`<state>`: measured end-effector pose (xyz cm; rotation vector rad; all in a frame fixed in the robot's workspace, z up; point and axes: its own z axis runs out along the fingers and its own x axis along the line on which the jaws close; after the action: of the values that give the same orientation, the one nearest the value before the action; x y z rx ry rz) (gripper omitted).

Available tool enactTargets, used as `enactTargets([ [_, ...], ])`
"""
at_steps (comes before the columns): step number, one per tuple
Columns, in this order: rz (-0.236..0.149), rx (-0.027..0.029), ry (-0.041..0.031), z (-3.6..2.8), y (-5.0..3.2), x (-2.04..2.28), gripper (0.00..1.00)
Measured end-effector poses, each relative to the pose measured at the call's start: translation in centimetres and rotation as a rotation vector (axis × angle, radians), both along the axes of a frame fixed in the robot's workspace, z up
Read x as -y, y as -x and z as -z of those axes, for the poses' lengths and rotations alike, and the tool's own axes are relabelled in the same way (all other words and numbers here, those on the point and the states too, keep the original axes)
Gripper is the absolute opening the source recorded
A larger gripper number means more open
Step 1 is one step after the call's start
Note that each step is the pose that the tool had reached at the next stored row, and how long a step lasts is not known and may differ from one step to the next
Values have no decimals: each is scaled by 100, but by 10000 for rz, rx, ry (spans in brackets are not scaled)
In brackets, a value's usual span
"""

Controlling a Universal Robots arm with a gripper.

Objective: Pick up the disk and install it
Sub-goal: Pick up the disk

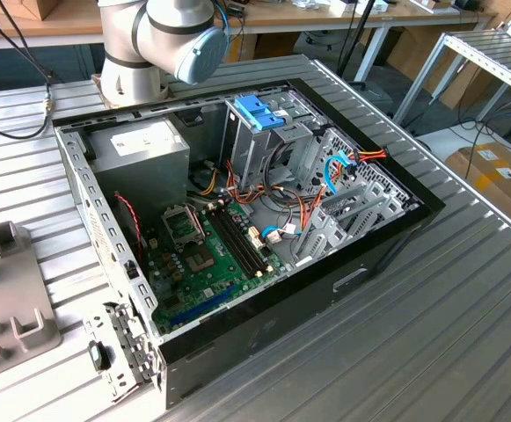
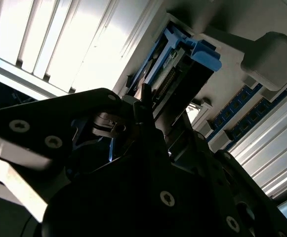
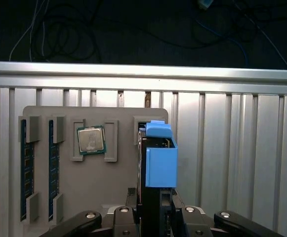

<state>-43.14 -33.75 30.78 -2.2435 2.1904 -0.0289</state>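
1. In the first wrist view the gripper [image 3: 158,215] is closing tight on the disk [image 3: 161,165], one finger [image 3: 121,211] pressing each flat side.
2. The disk is standing on edge over its slot in the grey tray [image 3: 118,187], blue rail facing the camera; I cannot tell whether it is lifting clear of the slot.
3. A chip [image 3: 90,139] is sitting in its pocket just beside the disk, and two memory sticks [image 3: 27,173] are lying in the grooves beyond it.
4. The tray is resting on the ribbed table [image 3: 232,148].
5. In the second wrist view the black linkages are framing the disk's blue latch [image 2: 198,49].
6. In the exterior view the arm [image 1: 163,40] is standing behind the open case [image 1: 369,264]. The drive cage [image 1: 259,112] inside is showing its blue top, and the tray is lying at that view's left edge.
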Motion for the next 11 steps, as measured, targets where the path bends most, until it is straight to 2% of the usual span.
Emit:
enactTargets([
  [2, 10, 1, -1, -6, 1, 0, 35],
  [6, 30, 1, -1, -60, 0, 0, 35],
  [11, 52, 1, -1, -187, 0, 0, 35],
])
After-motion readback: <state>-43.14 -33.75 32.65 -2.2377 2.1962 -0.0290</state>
